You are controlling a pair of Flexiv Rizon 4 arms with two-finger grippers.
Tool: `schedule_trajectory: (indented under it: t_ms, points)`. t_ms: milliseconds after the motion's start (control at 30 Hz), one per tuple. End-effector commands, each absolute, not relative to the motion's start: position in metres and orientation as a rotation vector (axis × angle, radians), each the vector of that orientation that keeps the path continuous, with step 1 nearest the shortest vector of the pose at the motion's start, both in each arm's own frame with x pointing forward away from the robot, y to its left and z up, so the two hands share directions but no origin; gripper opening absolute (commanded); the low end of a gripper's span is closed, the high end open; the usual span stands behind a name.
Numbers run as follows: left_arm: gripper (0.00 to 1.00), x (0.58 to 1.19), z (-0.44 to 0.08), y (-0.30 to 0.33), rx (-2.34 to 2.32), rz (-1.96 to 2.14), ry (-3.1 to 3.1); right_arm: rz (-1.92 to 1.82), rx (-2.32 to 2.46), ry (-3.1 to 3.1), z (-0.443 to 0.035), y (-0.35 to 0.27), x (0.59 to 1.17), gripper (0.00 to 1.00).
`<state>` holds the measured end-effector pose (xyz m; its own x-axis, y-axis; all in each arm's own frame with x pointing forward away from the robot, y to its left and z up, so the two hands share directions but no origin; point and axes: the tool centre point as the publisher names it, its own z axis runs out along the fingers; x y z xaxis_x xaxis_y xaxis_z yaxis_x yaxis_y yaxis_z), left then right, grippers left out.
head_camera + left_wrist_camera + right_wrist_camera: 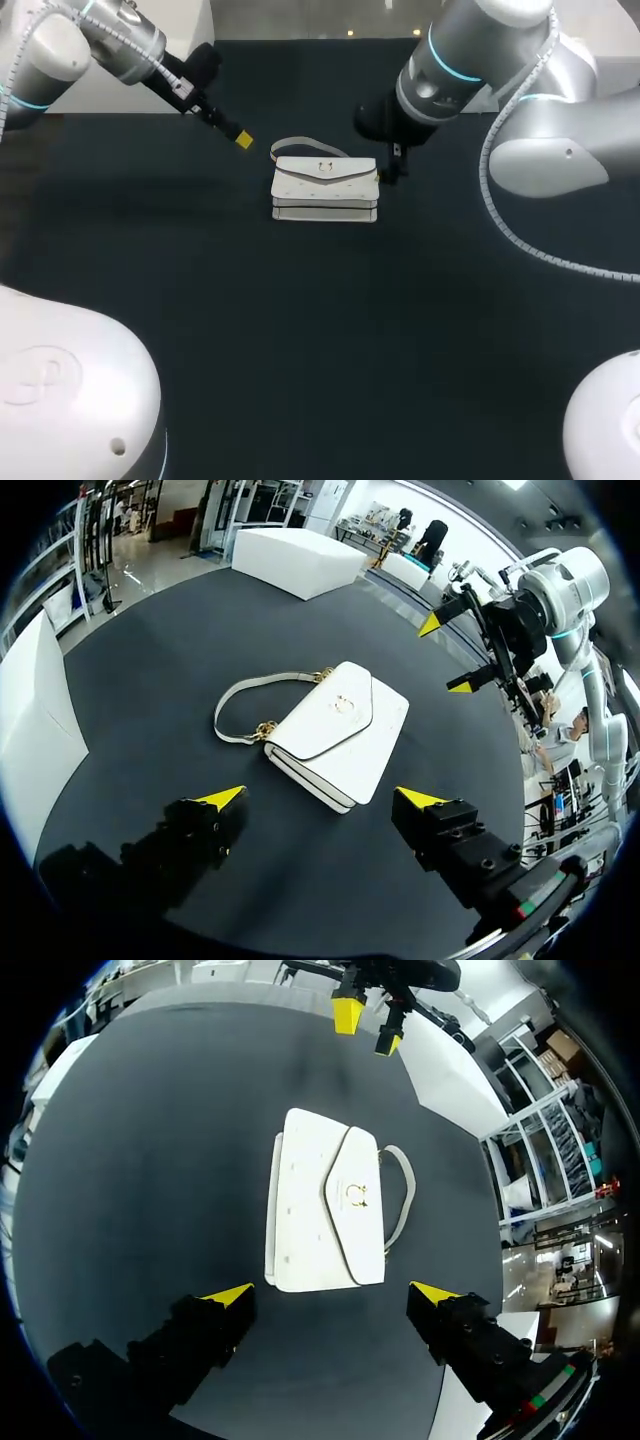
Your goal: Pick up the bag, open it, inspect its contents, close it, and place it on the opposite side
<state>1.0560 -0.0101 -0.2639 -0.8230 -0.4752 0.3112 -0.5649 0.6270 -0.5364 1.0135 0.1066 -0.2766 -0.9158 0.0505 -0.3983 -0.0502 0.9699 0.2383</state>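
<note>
A dark, matte table [300, 330] spreads wide on every side of the white bag [325, 188], with its edges well away from the bag. The bag lies flat with its flap up, between the two grippers, and its long axis runs roughly from one gripper to the other. The left gripper [320, 800] has its yellow-tipped fingers spread wide and holds nothing; the bag sits ahead of them, turned at an angle, near but not touching. The right gripper [332, 1292] is also spread and holds nothing, and the bag's short end lies just ahead of its tips, with the length stretching away from them. The bag is a smooth, boxy rectangle with a pointed envelope flap. A small gold clasp [355, 1195] sits in the middle of the flap. A thin pale strap [240, 695] arcs off the hinged long edge on gold links and lies slack on the table.
</note>
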Motion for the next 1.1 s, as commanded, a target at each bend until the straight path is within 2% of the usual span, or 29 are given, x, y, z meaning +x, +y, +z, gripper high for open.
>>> schedule_trajectory:
  t_ms: [33,267,733,1100]
  points:
    - [1.00,1.059,-0.264,-0.010,0.866,0.957,-2.703,0.339,0.005,2.694,-0.278,0.107,1.012,1.00]
    - [1.00,1.075,-0.254,-0.016,0.484,0.980,-2.932,0.263,-0.083,2.552,-0.257,0.137,1.009,1.00]
    - [1.00,1.075,-0.245,-0.033,-0.398,0.788,-3.251,0.250,-0.006,2.383,-0.277,0.154,0.988,1.00]
    - [1.00,1.074,-0.256,-0.046,-0.569,0.876,-3.193,0.259,-0.036,2.252,-0.295,0.151,0.988,1.00]
